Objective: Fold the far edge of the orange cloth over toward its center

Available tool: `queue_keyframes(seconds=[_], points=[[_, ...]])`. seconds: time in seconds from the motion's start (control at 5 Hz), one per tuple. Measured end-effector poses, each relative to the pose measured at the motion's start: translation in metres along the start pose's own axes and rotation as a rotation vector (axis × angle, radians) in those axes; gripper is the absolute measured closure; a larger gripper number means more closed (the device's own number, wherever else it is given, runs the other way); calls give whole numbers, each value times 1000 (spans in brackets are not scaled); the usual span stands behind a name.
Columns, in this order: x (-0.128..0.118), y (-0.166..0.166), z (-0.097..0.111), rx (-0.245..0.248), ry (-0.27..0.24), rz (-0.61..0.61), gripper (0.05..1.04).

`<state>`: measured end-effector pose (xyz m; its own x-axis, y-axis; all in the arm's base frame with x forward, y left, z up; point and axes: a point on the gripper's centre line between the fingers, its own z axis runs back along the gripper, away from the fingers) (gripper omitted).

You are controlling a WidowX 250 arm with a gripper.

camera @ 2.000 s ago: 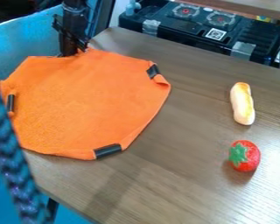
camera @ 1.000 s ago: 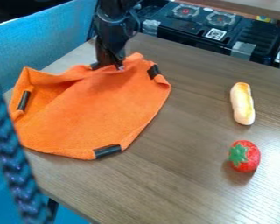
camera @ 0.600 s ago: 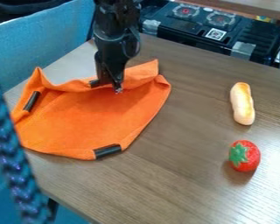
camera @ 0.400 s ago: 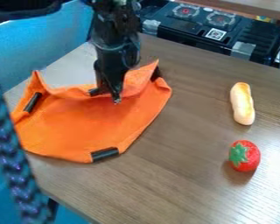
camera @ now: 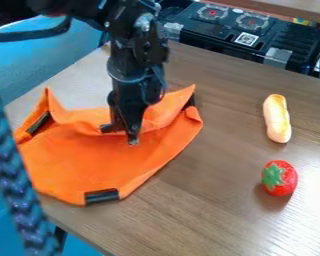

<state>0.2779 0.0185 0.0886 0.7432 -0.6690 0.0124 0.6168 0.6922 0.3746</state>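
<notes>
Orange square-ish cloth point(camera: 89, 165) of soft fabric, with short black strips along its edges, lies on the brown wood-grain worktop point(camera: 209, 200), and it looks as though you are partway through folding or pulling it. What seems done: your far edge is raised and bent toward 6 o'clock, with 2 peaks standing up, 1 at about 10 o'clock from the hand point(camera: 131, 137) and 1 between 1 and 2 o'clock. What seems left: the near part is spread fairly flat, the raised edge is not laid down over it, and you have not let go. Call it about half done, as a judgement.

Your black two-finger hand points down into the cloth's far side and appears to be closed on that lifted edge. Most of the fabric lies from 6 round to 9 o'clock of your hand, touching the worktop. The front black strip point(camera: 101, 196) sits near 7 o'clock, close to the worktop's near-left edge, so watch for overhang if you pull farther that way.

Well apart from your cloth are 2 toy foods: the pale yellow, elongated bread roll point(camera: 277, 119) near 3 o'clock, and the round red strawberry with green leaves point(camera: 279, 178) between 3 and 4 o'clock.
</notes>
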Motion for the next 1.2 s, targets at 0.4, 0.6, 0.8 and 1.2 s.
queue_keyframes(seconds=[0.4,0.6,0.8,1.2], points=[[-3,-28,18,-2,-30,-23,864],[-10,-38,19,-37,-16,-5,626],[-15,-46,15,-86,47,35,317],[-7,1,24,-274,119,354,83]])
